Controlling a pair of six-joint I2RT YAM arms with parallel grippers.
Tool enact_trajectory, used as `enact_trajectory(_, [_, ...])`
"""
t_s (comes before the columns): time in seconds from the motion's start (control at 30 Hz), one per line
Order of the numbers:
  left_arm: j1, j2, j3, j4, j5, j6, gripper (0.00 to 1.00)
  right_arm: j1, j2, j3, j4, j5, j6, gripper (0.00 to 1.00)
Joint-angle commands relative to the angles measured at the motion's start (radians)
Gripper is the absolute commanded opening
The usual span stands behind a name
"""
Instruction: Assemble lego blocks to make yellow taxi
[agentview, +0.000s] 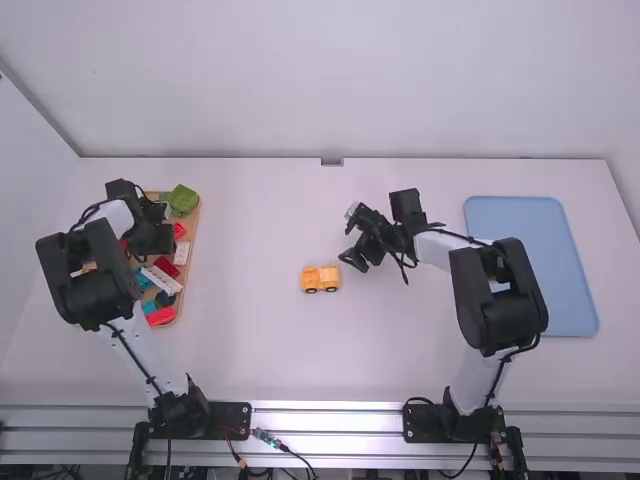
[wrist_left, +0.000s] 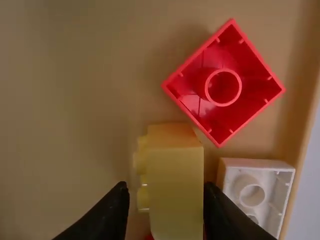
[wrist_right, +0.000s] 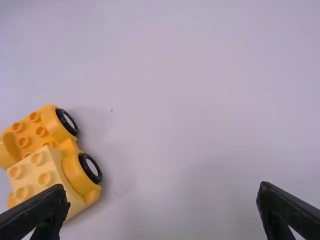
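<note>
Yellow block between left end effector's parted fingers

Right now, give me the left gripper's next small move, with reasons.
Probably close the left gripper gently on the yellow brick: its fingers stand on either side of it, with a slight gap by the studs. The wheeled base already bears a second yellow brick and has bare studs beside it, so this one may well belong there.
</note>
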Motion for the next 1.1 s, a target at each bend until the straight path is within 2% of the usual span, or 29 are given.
enact_trajectory(0.0, [0.000, 0.000, -0.006, 0.000, 0.014, 0.011, 0.39, -0.001, 0.007, -0.008, -0.005, -0.006, 0.005, 0.99])
enact_trajectory(0.47, [0.000, 0.000, -0.012, 0.040, 0.015, 0.014, 0.38, -0.001, 0.007, -0.008, -0.015, -0.006, -0.003, 0.99])
enact_trajectory(0.77, [0.000, 0.000, -0.073, 0.126, 0.015, 0.014, 0.38, -0.001, 0.007, -0.008, -0.016, -0.007, -0.003, 0.99])
enact_trajectory(1.07, [0.000, 0.000, -0.075, 0.126, 0.014, 0.013, 0.31, -0.001, 0.007, -0.008, -0.017, -0.006, -0.003, 0.99])
